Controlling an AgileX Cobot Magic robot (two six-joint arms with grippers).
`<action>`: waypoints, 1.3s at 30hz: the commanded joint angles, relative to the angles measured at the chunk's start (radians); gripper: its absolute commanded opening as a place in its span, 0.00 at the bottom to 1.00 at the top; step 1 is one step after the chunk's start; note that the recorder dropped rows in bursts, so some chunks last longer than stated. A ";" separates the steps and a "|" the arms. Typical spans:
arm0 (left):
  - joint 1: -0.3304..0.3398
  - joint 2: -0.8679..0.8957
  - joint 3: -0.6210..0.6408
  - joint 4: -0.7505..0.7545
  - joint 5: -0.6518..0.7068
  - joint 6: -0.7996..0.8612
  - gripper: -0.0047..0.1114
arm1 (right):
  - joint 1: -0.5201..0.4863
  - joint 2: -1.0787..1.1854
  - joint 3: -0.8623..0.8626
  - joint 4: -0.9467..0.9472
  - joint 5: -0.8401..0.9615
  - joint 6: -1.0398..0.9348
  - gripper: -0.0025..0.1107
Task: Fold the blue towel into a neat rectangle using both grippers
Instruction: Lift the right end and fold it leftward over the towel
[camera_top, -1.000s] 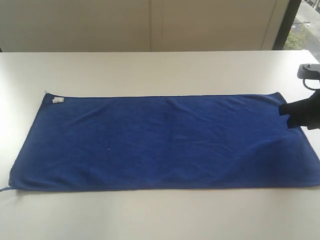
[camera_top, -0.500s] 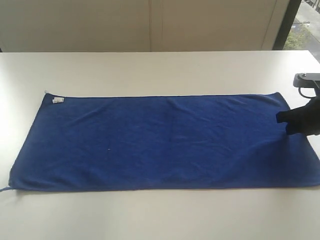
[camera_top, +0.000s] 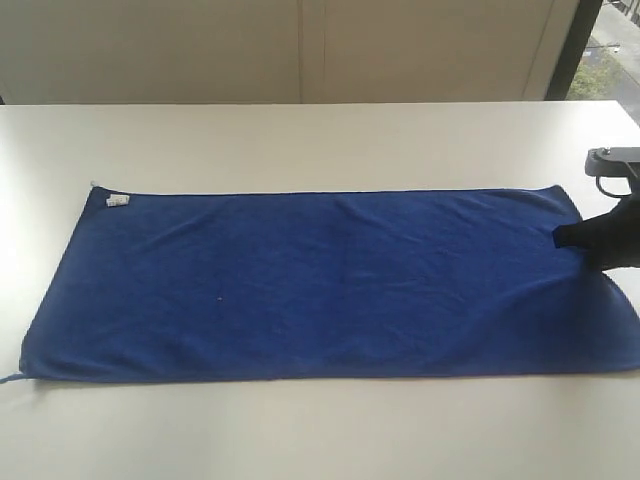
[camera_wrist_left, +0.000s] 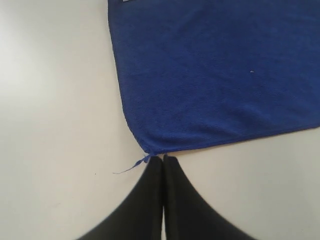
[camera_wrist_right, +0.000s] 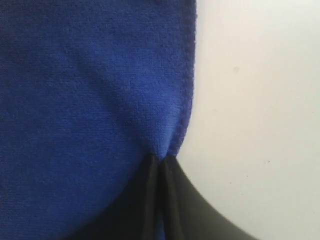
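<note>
Pose | right claw (camera_wrist_right: 160, 159) low, pinching blue towel (camera_top: 320, 280) edge | left claw (camera_wrist_left: 163, 157) pressed together high above table

White label (camera_top: 117, 201) on the blue towel (camera_top: 320, 285) looks too small to read.

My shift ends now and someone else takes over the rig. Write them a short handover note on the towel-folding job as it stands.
Left gripper: shut, holding nothing. Its tips are high above the table, away from the blue towel's near-left corner, where a loose thread trails.
Right gripper: shut on the towel's right short edge, with the cloth puckered at the pinch.
Towel: spread flat at full length on the white table, white label at the far-left corner.
Done: right edge pinched; no fold made.
Left: grip the left end, then fold the towel into a neat rectangle.
</note>
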 joint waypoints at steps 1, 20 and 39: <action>0.003 -0.007 0.002 -0.011 0.007 0.003 0.04 | -0.010 0.015 0.001 -0.028 0.017 -0.005 0.02; 0.003 -0.007 0.002 -0.011 0.007 0.003 0.04 | -0.201 -0.054 -0.001 -0.103 -0.056 0.030 0.02; 0.003 -0.007 0.002 -0.011 0.007 0.003 0.04 | -0.001 -0.208 -0.158 -0.019 0.160 0.093 0.02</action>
